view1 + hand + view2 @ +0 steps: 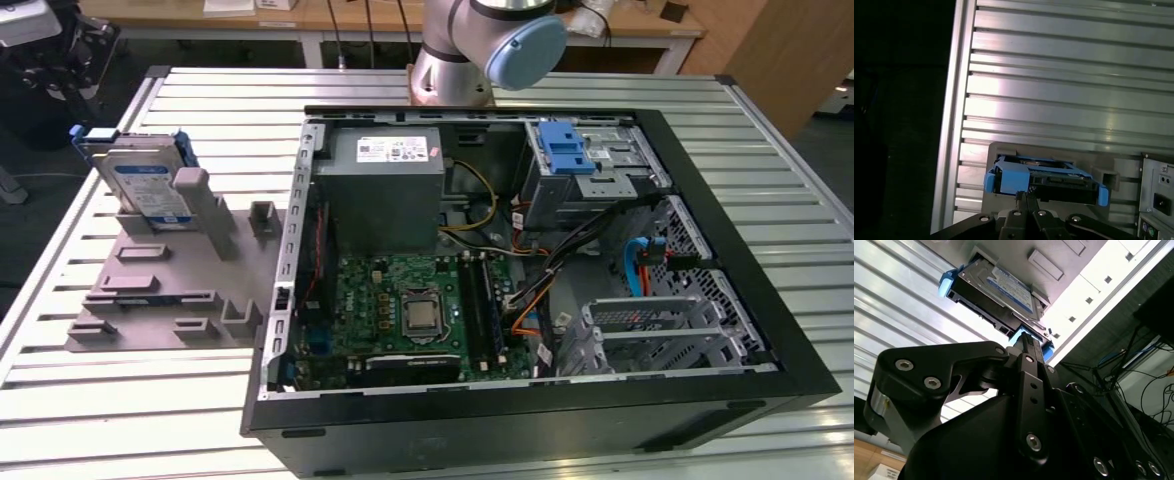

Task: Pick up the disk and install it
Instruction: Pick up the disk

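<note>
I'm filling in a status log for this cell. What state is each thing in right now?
disk: standing on edge in the grey stand, outside the case, not gripped
computer case: lying on its side, side panel off, inside exposed
power supply: mounted inside the case
gripper: jaws shut, holding nothing, apart from the disk

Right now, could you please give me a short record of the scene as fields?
disk: upright in the grey holder, on the exterior view's left of the computer case
end effector: shut, holding nothing, disk ahead of it in both wrist views
computer case: open, lying on the slatted table
task state: disk not yet picked up
</note>
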